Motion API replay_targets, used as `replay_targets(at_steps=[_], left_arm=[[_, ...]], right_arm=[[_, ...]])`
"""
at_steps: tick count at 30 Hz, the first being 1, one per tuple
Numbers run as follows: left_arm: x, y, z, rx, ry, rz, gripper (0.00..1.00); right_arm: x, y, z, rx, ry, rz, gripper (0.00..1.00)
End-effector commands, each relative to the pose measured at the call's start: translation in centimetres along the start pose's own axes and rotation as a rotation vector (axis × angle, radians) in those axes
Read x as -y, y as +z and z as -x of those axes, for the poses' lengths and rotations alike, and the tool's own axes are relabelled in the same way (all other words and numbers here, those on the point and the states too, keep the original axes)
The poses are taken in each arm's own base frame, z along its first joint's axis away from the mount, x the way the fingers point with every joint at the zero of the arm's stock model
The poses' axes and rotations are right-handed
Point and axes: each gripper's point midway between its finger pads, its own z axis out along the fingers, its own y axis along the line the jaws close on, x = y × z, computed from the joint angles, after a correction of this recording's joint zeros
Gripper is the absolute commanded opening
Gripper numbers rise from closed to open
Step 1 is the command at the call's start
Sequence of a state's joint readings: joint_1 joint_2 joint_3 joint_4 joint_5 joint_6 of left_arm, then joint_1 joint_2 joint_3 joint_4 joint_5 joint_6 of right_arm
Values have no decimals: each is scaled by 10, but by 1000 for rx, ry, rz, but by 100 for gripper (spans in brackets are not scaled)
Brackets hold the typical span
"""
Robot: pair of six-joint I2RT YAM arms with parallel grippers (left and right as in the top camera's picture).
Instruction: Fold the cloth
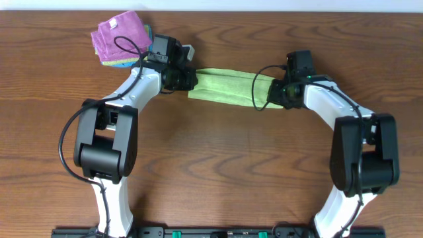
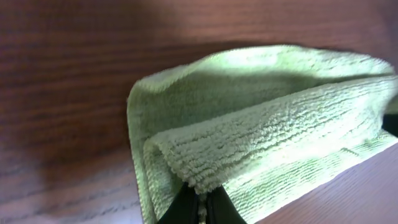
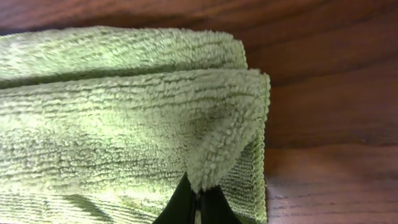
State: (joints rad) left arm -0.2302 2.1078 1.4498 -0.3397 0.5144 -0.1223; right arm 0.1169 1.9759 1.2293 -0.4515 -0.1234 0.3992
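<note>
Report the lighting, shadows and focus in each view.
Overhead: even light, sharp, only soft shadows on the table. Left wrist: a dark shadow covers the table and the back layer of the cloth, and the image is slightly soft. Right wrist: evenly lit, cloth fibres crisp; the right gripper at the bottom edge is a dark shape with little detail.

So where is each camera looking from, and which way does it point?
Overhead: above the table, looking straight down; left arm and right arm show, gripping the green cloth by its ends.
Left wrist: on the left arm, looking along its shut jaws at one pinched end.
Right wrist: likewise, at the other end.
Shared: every view shows the cloth and the wooden table.
</note>
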Motion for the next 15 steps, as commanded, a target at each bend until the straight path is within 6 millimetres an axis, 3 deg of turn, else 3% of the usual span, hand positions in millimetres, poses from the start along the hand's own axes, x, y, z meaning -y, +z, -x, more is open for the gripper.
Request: replay_targets(at_steps=[1, 8, 9, 10, 11, 15], left_arm=[[-15, 2, -1, -12, 10, 60, 6], [-15, 2, -2, -19, 17, 62, 6], [-15, 2, -2, -18, 17, 61, 18], [-15, 2, -1, -15, 19, 61, 37], [-15, 2, 0, -11, 21, 60, 50], [-15, 2, 2, -1, 25, 58, 70]], right_arm=[[-3, 1, 3, 10, 4, -11, 2], [-5, 1, 7, 26, 1, -4, 2], [-5, 1, 7, 26, 1, -4, 3], [-5, 1, 7, 26, 1, -4, 13], [-5, 1, 8, 28, 1, -3, 20], [-9, 1, 11, 38, -1, 15, 46]])
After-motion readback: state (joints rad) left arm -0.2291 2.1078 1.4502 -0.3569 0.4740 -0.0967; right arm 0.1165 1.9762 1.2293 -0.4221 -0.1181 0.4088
